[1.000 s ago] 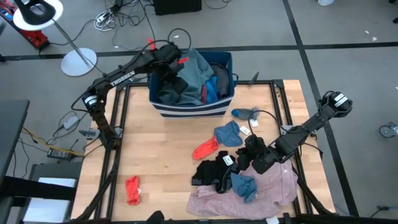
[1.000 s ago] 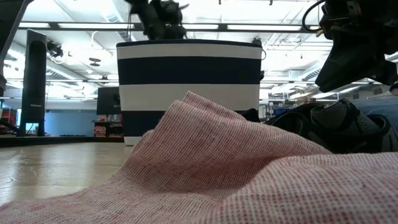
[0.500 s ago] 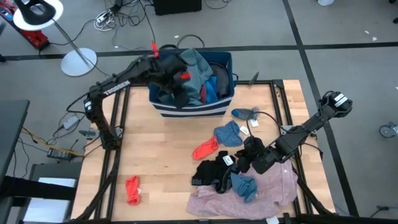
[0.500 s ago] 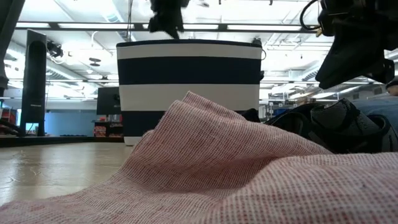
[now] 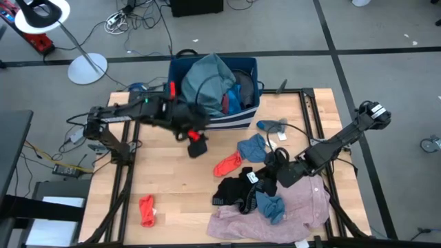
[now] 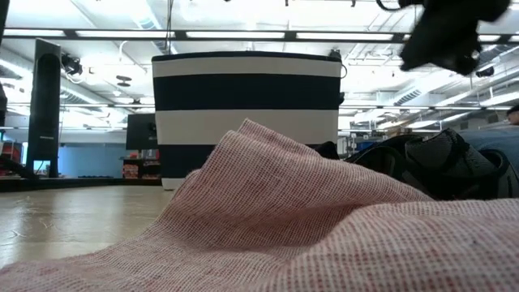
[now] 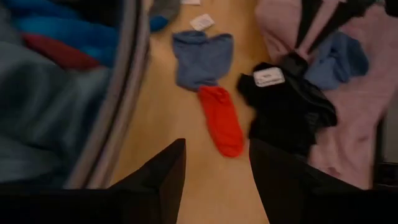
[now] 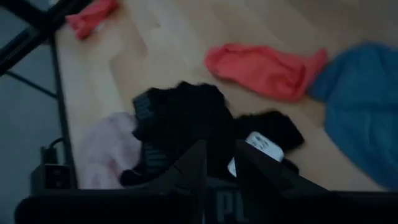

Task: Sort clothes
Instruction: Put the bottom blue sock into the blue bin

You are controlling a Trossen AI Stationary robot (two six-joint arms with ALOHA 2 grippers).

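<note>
My left gripper (image 5: pixel 196 146) hangs open and empty over the bare table just in front of the striped bin (image 5: pixel 227 122); its fingers show apart in the left wrist view (image 7: pixel 214 168). My right gripper (image 5: pixel 269 180) is open and empty above the black garment (image 5: pixel 234 189), which also shows in the right wrist view (image 8: pixel 186 118). The black garment lies partly on the pink shirt (image 5: pixel 300 210). A red piece (image 5: pixel 227 165) and a blue piece (image 5: pixel 253 148) lie flat mid-table. A teal-grey garment (image 5: pixel 207 79) tops the heap in the bin.
A small red piece (image 5: pixel 147 210) lies near the front left. A blue piece (image 5: pixel 270 205) lies on the pink shirt and a small teal piece (image 5: pixel 272 126) beside the bin. The table's left half is mostly bare wood. A lamp stand (image 5: pixel 87 67) is off the table.
My left gripper has left the space over the bin, gone toward the table's near edge and risen in front of the bin. My right gripper has risen a little above the black garment, which lies where it was.
</note>
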